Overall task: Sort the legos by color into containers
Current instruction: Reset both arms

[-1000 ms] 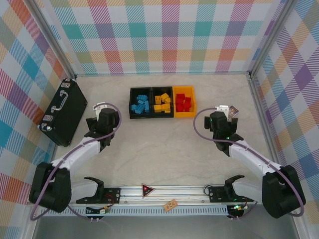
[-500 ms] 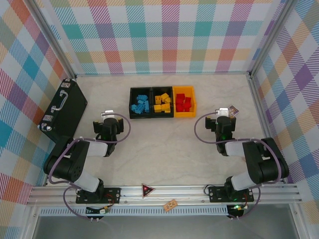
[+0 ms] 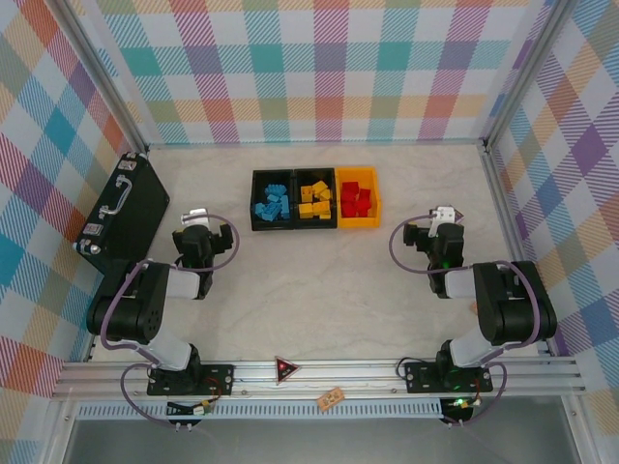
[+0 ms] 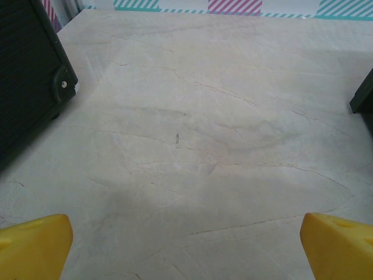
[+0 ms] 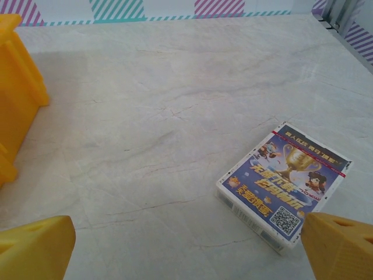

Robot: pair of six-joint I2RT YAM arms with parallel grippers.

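Three joined containers stand in a row at the back middle of the table. The left black bin [image 3: 256, 224] holds blue legos [image 3: 273, 206], the middle black bin [image 3: 315, 224] yellow legos [image 3: 314, 200], and the yellow-orange bin [image 3: 375, 201] red legos [image 3: 356, 199]. My left gripper [image 3: 203, 235] hangs low over bare table, left of and nearer than the bins. It is open, its yellow fingertips [image 4: 32, 245] wide apart with nothing between them. My right gripper [image 3: 432, 235] is on the bins' right, also open and holding nothing, its fingertips [image 5: 35, 248] spread over bare marble.
A large black case [image 3: 121, 215] with a silver handle lies at the left, its corner [image 4: 26, 81] close to the left gripper. A boxed card deck [image 5: 285, 184] lies just ahead of the right gripper's right finger. The yellow-orange bin's wall [image 5: 17, 87] stands at that view's left.
Both arms have folded back toward their bases, drawing the grippers slightly outward and nearer. Both grippers stay open and the legos in the bins have not moved.
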